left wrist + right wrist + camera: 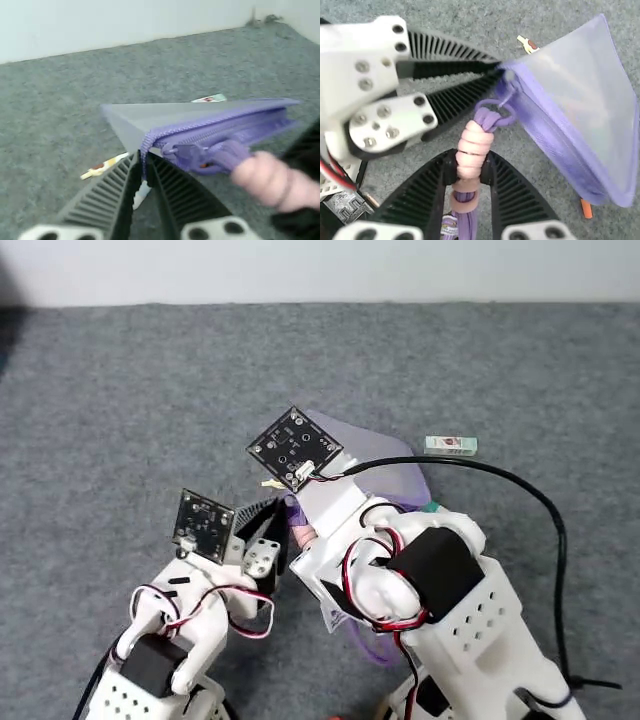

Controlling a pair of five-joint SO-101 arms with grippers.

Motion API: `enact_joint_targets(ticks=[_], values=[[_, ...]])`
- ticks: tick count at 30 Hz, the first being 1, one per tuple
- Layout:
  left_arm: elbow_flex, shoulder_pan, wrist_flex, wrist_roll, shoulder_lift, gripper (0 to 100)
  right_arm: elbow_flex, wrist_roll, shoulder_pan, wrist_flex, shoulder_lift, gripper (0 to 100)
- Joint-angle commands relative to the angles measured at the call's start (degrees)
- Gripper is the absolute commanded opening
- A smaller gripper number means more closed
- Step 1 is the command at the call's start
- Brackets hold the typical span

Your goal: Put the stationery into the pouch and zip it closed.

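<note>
my left gripper (142, 164) is pinched shut on the zip-end corner of the purple pouch (390, 455), which sits at the centre of the high view, partly under my right arm, its corner lifted off the grey carpet (120, 390). my right gripper (469, 165) is clamped tight on the pink-beaded zip pull (470, 144), just beside that same corner. a small white packet (450, 445) lies on the carpet to the upper right of the pouch, apart from it, and a yellow-and-white stick (102, 166) lies near the corner i hold.
</note>
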Motion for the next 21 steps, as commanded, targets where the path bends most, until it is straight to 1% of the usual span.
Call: enact_joint_targets(ticks=[1,5,7,10,14,16,18,21], values=[[-0.31,-5.80,-1.14,-0.44,1.05,1,0.09,2.02,3.74,2.15,-4.53,0.9],[-0.48,-11.87,-0.26,-1.14,1.05,1,4.57,6.42,12.70,2.15,-9.36,0.9],[-0.66,-12.84,1.67,-2.73,0.97,1,7.56,8.97,16.40,1.98,-12.53,0.9],[-1.01,-13.10,4.04,-3.16,0.62,1,11.78,12.04,20.35,1.89,-17.45,0.9],[-4.88,-12.57,7.74,-2.99,0.70,1,15.47,13.19,23.25,1.80,-23.43,0.9],[-6.99,-12.31,8.97,-3.16,0.79,1,16.35,13.19,23.43,1.80,-25.71,0.9],[-8.13,-10.20,9.85,-3.25,0.79,2,16.44,12.92,23.25,1.71,-27.03,0.9],[-8.04,-5.10,9.93,-3.25,0.88,3,16.62,13.10,23.25,1.80,-28.18,0.9]])
